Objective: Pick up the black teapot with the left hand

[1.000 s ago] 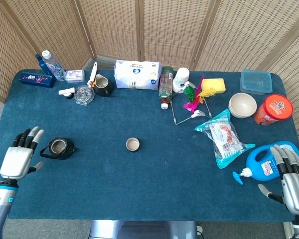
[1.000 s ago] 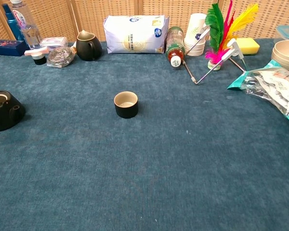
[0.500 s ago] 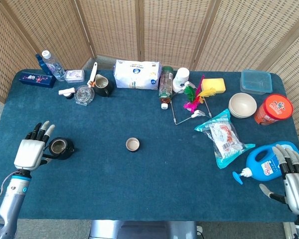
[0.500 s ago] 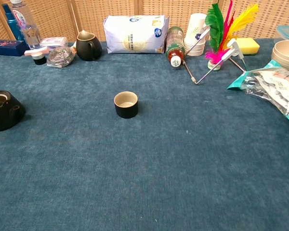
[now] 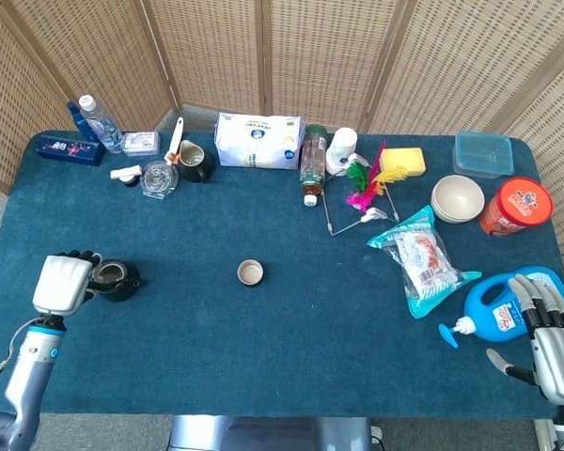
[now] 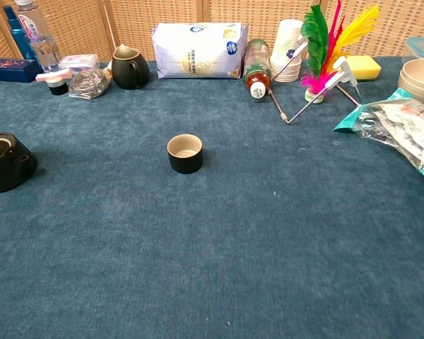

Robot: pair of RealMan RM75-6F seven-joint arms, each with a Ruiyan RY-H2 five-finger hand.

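The black teapot [image 5: 118, 280] stands on the blue table near its left edge; in the chest view the teapot [image 6: 7, 166] sits at the far left border. My left hand [image 5: 64, 282] is pressed against the pot's left side, with its fingers curled down over the handle and rim. The pot rests on the cloth. My right hand [image 5: 553, 343] hovers at the table's front right corner with its fingers apart, holding nothing. The chest view shows neither hand clearly.
A small black cup [image 5: 251, 272] stands mid-table, right of the teapot. A blue detergent bottle [image 5: 496, 310] lies beside my right hand, with a snack bag [image 5: 423, 258] beyond it. A second dark pot [image 6: 129, 67], bottles and a white pack [image 6: 198, 49] line the back edge.
My left hand moved right onto the teapot, and its spread fingers have curled down over the handle side. The teapot and my right hand have stayed put.
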